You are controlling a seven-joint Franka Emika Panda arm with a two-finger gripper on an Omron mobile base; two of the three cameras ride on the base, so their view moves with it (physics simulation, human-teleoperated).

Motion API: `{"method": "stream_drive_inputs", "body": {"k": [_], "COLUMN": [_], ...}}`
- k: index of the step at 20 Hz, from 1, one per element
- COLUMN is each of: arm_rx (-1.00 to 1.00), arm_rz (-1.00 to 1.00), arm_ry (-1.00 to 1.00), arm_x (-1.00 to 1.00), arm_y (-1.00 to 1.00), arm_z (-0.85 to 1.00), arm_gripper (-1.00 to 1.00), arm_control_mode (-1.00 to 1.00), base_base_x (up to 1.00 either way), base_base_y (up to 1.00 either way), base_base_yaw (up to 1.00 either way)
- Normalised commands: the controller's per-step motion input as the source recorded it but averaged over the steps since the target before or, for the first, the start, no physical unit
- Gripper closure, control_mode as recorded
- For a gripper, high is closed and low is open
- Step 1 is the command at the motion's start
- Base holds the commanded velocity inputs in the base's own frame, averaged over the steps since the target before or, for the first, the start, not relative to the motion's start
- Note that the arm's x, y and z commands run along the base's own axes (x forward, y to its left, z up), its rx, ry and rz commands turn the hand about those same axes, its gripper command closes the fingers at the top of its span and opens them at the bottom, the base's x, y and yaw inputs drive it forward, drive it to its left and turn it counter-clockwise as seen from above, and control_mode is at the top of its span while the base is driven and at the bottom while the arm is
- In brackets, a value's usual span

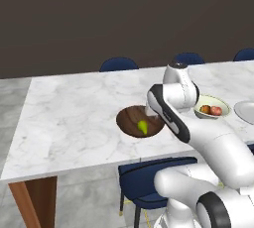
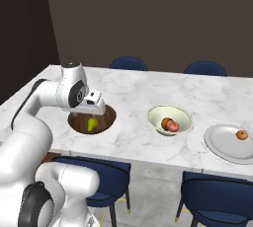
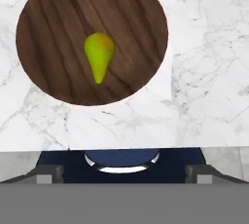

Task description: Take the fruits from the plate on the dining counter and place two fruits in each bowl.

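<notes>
I'm seeing the gripper (image 2: 92,114) hanging just above the wood bowl (image 1: 130,119), jaws spread wide w/ nothing between them. In the hand view I'm looking straight down into that bowl (image 3: 58,33): the green-yellow fruit (image 3: 99,56) is lying alone near its middle, narrow end pointing toward the counter edge. Same fruit (image 1: 143,127) is showing in the left base view, and under the hand in the right base view (image 2: 92,124).

The cream bowl (image 2: 184,116) is sitting to the right of the wood bowl (image 2: 109,117) on the counter (image 2: 133,142), apart from it. I'm counting two fruits inside: red-pink one (image 1: 216,110) and orange-brown one (image 1: 205,109), touching or nearly so.

The plate (image 2: 225,147) is sitting further right, near the counter's front edge, w/ the small orange fruit (image 2: 241,134) on it toward the far side.

Blue chairs (image 2: 101,174) are tucked under the near side, more along the far side.
</notes>
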Motion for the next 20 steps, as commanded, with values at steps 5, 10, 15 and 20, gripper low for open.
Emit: {"method": "stream_drive_inputs", "body": {"k": [5,10,15,20], "arm_rx": [0.00,0.00,0.00,0.00], "arm_rz": [0.00,0.00,0.00,0.00], "arm_ry": [0.00,0.00,0.00,0.00], "arm_x": [0.00,0.00,0.00,0.00], "arm_y": [0.00,0.00,0.00,0.00], "arm_z": [0.00,0.00,0.00,0.00], "arm_gripper": [-1.00,-1.00,-1.00,-1.00], "arm_control_mode": [1.00,1.00,1.00,1.00], "base_base_x": [-0.01,-0.59,-0.19,0.00], "base_base_y": [0.00,-0.47,-0.90,-1.00], "base_base_yaw": [0.00,-0.02,-0.05,-0.04]}}
